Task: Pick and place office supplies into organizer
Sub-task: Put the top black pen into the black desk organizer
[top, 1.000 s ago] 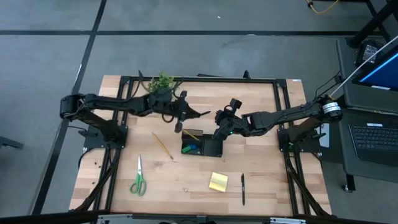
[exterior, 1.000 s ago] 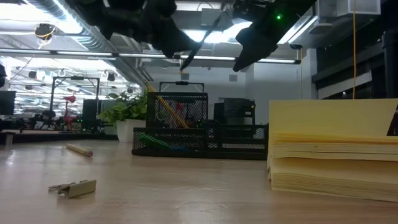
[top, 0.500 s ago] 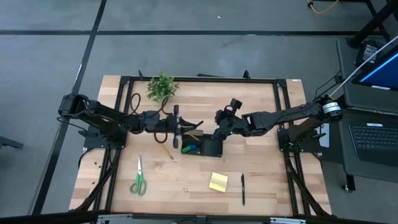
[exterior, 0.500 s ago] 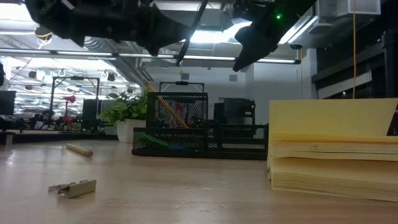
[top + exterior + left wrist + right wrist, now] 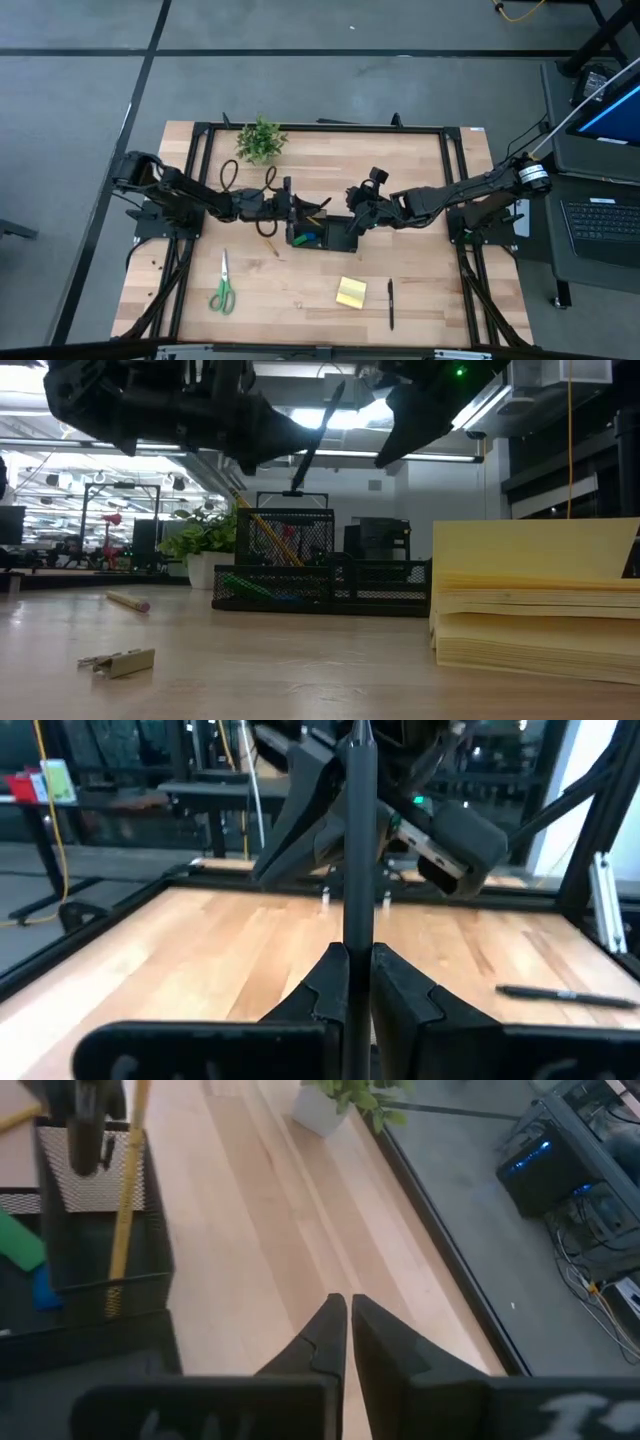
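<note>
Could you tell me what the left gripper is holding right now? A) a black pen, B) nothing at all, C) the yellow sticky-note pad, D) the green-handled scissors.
A: the left wrist view shows the left gripper shut on a black pen that stands up between its fingers, while the scissors and the sticky-note pad lie on the table.

Sticky-note pad (image 5: 537, 600) cut off at right edge, organizer (image 5: 322, 232) partly hidden under arms
</note>
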`<state>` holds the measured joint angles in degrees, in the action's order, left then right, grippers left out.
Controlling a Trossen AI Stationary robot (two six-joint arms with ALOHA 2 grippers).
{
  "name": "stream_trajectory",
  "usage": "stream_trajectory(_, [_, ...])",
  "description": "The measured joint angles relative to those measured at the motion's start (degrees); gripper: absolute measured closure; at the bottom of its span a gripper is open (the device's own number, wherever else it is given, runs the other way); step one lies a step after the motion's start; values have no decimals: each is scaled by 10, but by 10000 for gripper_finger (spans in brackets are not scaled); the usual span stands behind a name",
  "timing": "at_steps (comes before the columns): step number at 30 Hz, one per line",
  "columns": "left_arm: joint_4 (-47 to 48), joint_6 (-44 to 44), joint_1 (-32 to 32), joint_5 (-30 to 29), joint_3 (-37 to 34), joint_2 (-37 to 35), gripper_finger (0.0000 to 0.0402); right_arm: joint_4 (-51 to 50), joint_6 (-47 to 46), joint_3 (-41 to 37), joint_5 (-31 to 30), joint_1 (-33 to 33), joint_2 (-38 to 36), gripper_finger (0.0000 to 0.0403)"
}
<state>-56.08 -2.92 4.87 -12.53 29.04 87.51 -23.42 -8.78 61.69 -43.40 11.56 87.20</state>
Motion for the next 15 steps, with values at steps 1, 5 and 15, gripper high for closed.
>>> stream_trajectory(1, [-10,-1,3,-1,0,9,382,0,0,0,0,3,0,378])
stream_trajectory(5, [-46,-4,16,-36,0,38,382,0,-2,0,0,14,0,378])
stream_trajectory(15, [-70,-25,30,-70,0,96,382,0,-12,0,0,30,0,378])
